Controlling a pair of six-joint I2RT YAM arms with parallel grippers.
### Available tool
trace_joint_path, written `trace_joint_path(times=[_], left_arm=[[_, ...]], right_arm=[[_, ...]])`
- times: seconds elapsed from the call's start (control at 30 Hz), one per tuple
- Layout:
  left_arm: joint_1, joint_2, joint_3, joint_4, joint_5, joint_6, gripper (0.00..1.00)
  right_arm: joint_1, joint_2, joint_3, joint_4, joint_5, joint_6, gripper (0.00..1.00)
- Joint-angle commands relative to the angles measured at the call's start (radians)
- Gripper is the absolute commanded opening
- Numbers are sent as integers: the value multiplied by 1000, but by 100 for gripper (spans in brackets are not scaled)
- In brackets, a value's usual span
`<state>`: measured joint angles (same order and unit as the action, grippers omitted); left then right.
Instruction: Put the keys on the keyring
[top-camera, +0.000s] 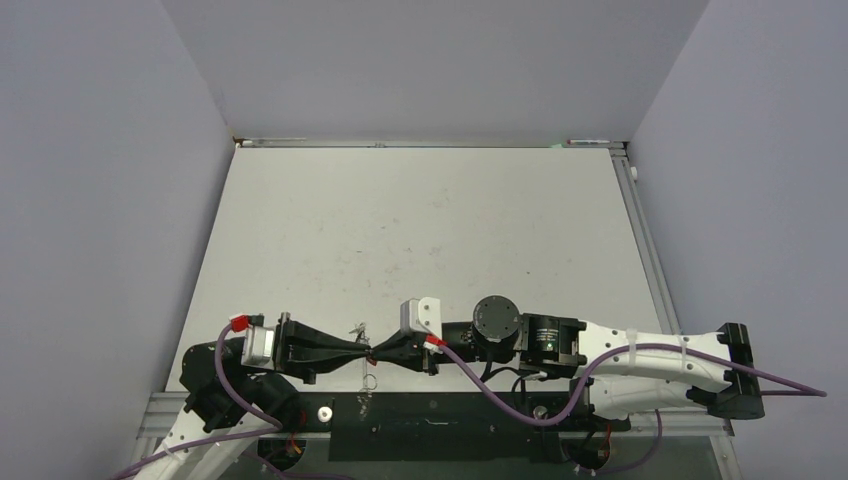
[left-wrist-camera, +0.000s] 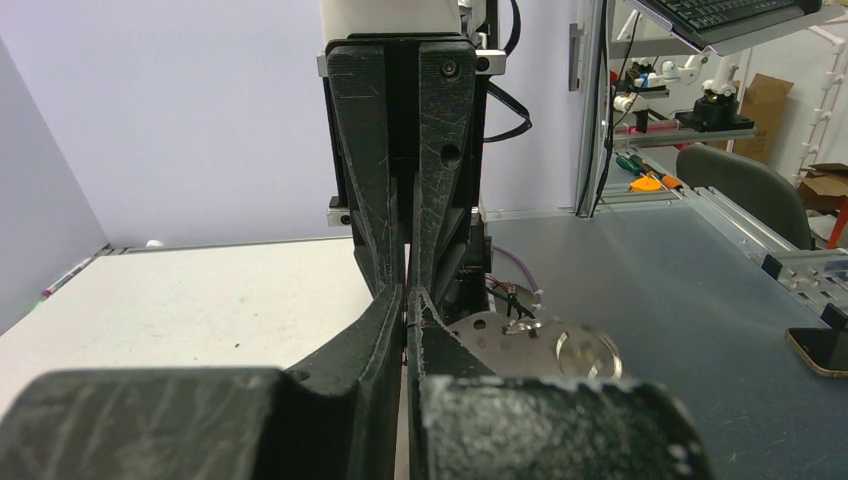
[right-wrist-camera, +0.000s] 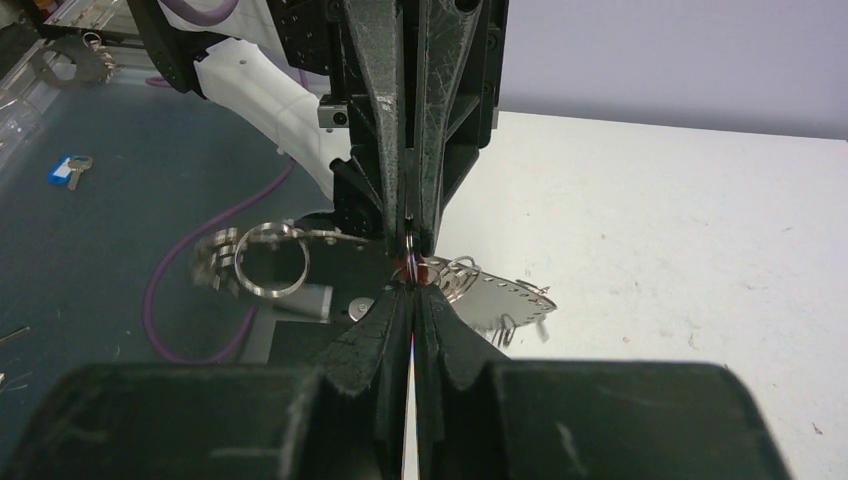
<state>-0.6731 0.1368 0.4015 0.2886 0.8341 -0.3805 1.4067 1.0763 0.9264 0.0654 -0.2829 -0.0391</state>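
High over the table's near edge, my left gripper (top-camera: 359, 350) and right gripper (top-camera: 373, 351) meet tip to tip. Both are shut. In the right wrist view the right gripper (right-wrist-camera: 411, 290) pinches a bit of red, the tagged key (right-wrist-camera: 404, 268), just under the left gripper (right-wrist-camera: 410, 238). The keyring (right-wrist-camera: 500, 297), a flat pale hoop with wire loops, juts out beside the tips toward the far side, apparently held by the left gripper (left-wrist-camera: 408, 300). A round metal ring (right-wrist-camera: 270, 262) with blurred keys (right-wrist-camera: 213, 262) hangs on the near side. The dark grey key cannot be picked out.
The white table (top-camera: 430, 230) stretches away behind the grippers. Under them lies the black base plate (top-camera: 430, 428) with purple cables (top-camera: 500, 395). A blue-tagged key (right-wrist-camera: 68, 170) lies on the dark surface beyond the table.
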Motion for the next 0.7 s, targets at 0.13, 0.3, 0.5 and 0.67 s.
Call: trace_joint_path(times=[0.13, 0.3, 0.5, 0.67], left_arm=[[3, -13, 21, -10, -23, 29, 22], [1, -39, 37, -87, -62, 76, 57], [2, -61, 73, -207, -152, 143, 61], [2, -61, 88, -360, -391, 147, 62]], right_arm=[[-10, 27, 171, -200, 6, -88, 5], [-22, 69, 281, -433, 47, -120, 5], [-40, 137, 388, -623, 127, -105, 5], [-93, 153, 297, -563, 155, 9, 5]])
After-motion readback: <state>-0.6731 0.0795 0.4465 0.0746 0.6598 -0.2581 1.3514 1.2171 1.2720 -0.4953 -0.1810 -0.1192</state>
